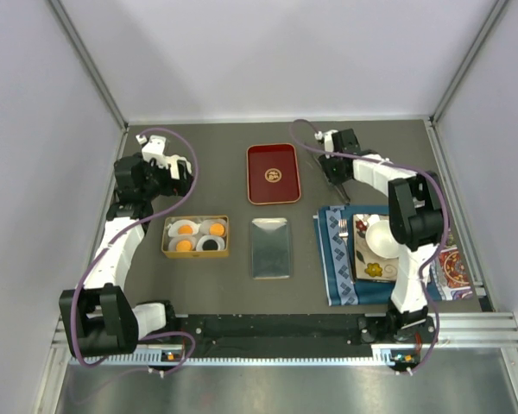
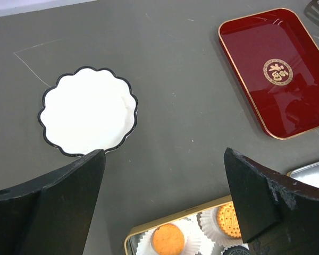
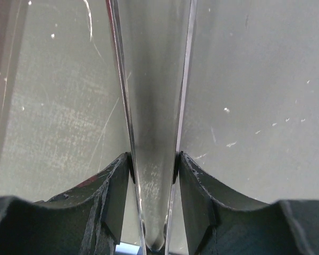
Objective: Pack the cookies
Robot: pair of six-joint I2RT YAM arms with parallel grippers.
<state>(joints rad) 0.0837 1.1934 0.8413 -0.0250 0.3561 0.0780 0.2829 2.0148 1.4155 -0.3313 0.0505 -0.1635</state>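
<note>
On the grey worktop point(image 1: 216, 172), a red tray point(image 1: 274, 173) sits beyond the gold tin point(image 1: 165, 237) holding the cookies point(image 1: 186, 228), three orange and one black. The left fingers point(image 2: 58, 202) gape wide near a white scalloped plate point(image 2: 87, 111), which the overhead view hides. The right fingers point(image 3: 114, 202) pinch a metal utensil point(image 3: 154, 106), clear only at the wrist.

Three orange cookies point(image 1: 186, 229) and one black cookie point(image 1: 210, 245), all small flat discs, lie in a shallow gold tin point(image 1: 165, 237) (left of centre from overhead), each in its own white fluted paper cup point(image 2: 194, 228). The black cookie fills the near right corner.
</note>
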